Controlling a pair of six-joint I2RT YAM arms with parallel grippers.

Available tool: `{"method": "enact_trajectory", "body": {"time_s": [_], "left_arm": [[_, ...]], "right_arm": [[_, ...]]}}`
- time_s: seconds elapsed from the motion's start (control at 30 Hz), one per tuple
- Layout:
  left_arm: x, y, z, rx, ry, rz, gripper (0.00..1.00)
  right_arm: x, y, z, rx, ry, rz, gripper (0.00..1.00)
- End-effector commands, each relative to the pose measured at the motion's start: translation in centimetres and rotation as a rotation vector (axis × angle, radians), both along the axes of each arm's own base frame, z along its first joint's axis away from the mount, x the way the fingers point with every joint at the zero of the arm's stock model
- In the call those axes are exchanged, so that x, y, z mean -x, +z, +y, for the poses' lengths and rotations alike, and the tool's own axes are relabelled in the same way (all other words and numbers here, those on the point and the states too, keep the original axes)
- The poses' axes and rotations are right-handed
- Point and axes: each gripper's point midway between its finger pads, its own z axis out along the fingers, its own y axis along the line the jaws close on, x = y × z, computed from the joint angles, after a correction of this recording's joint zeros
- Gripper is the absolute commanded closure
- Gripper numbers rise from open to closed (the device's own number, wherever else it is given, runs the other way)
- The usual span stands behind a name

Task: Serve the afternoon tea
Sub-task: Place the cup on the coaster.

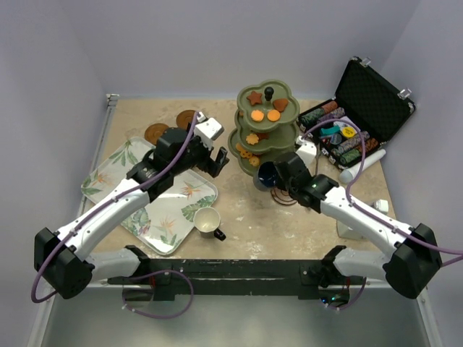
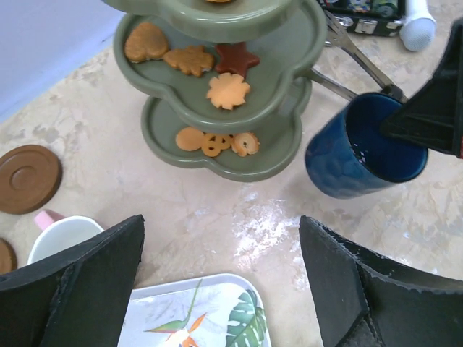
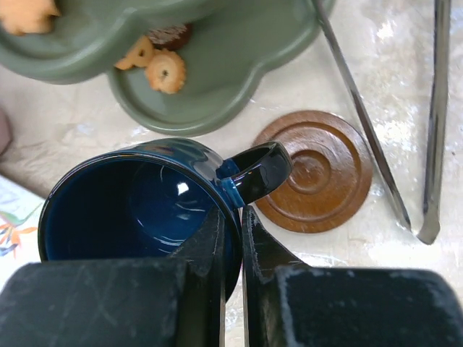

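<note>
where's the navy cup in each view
top external: navy cup mid-picture, just below the olive-green stand.
left wrist: right side, beside the stand's bottom tier.
right wrist: lower left, below the stand's bottom tier.
shared landmark: the olive-green stand with its biscuits.
</note>
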Motion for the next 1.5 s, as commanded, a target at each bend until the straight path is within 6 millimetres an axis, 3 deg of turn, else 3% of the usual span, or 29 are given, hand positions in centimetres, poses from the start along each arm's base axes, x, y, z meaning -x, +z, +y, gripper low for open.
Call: {"method": "enact_trajectory", "body": {"time_s": [0.0, 0.3, 0.47, 1.1, 1.2, 1.33, 1.47], "left_arm": [[-1.3, 1.3, 1.3, 0.026, 0.097, -0.052, 0.07], [-1.1, 1.7, 1.9, 0.034, 0.111, -0.067, 0.07], [-1.3, 1.3, 2.2, 0.019, 0.133, -0.067, 0.07], [-1.7, 0.8, 2.6, -0.001, 0.159, -0.061, 0.06], [-1.8, 0.7, 2.6, -0.004, 0.162, -0.059, 0.06], [-1.9, 0.3, 2.5, -0.017, 0.159, -0.050, 0.05], [-2.0, 0.2, 2.6, -0.020, 0.166, -0.049, 0.05]], "right_arm": [[-0.5, 0.2, -2.5, -0.045, -0.185, -0.049, 1.00], [-1.7, -2.6, -7.0, 0.046, -0.308, 0.001, 1.00], [-1.6, -4.1, -8.2, 0.072, -0.332, 0.038, 1.00], [-1.0, -5.7, -8.3, 0.084, -0.326, 0.099, 1.00], [-0.9, -6.0, -8.3, 0.093, -0.329, 0.110, 0.93], [-0.8, -6.3, -8.5, 0.098, -0.338, 0.118, 0.72], [-0.8, -6.2, -8.4, 0.097, -0.336, 0.114, 0.67]]}}
